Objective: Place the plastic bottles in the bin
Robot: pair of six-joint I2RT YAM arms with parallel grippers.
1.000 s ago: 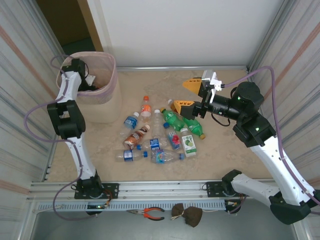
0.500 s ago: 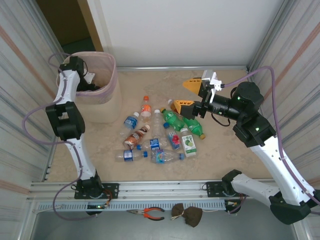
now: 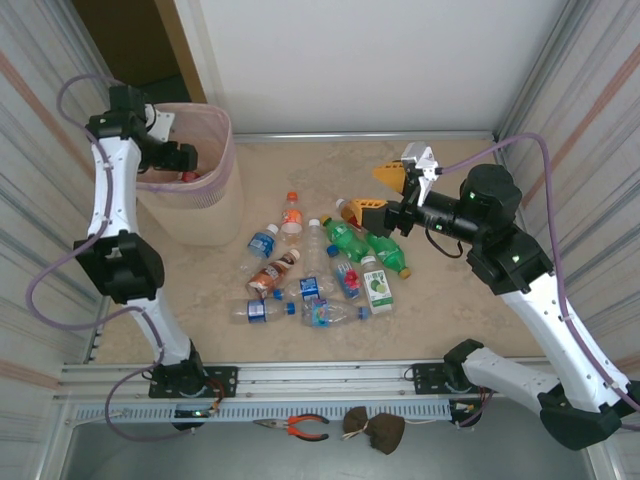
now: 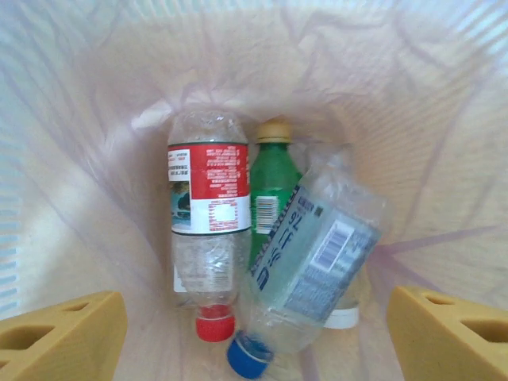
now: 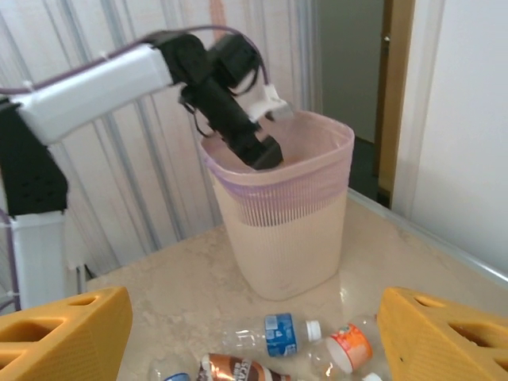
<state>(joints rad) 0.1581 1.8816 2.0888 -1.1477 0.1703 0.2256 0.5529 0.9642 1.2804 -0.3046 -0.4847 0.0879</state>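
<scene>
The bin (image 3: 205,205), beige with a pink liner, stands at the back left. My left gripper (image 3: 188,168) hangs in its mouth, open and holding nothing (image 4: 254,337). Below it, on the bin's floor, lie a clear red-capped bottle (image 4: 205,230), a green bottle (image 4: 272,186) and a clear blue-capped bottle (image 4: 313,258). Several more plastic bottles (image 3: 320,262) lie scattered mid-table. My right gripper (image 3: 378,192) hovers open above the green bottles (image 3: 350,240) at the pile's right end. In the right wrist view its jaws (image 5: 254,341) face the bin (image 5: 282,218) across a blue-labelled bottle (image 5: 278,333).
Corrugated metal walls close in the left and right sides, with a white wall at the back. Pliers (image 3: 292,427) and a brown object (image 3: 375,428) lie on the front rail below the table. Bare marble table (image 3: 470,300) lies right of the bottles.
My left arm has lifted up and back from inside the bin to its mouth, with its jaws opened wider. My right gripper has edged slightly right and down, with its jaws a little narrower.
</scene>
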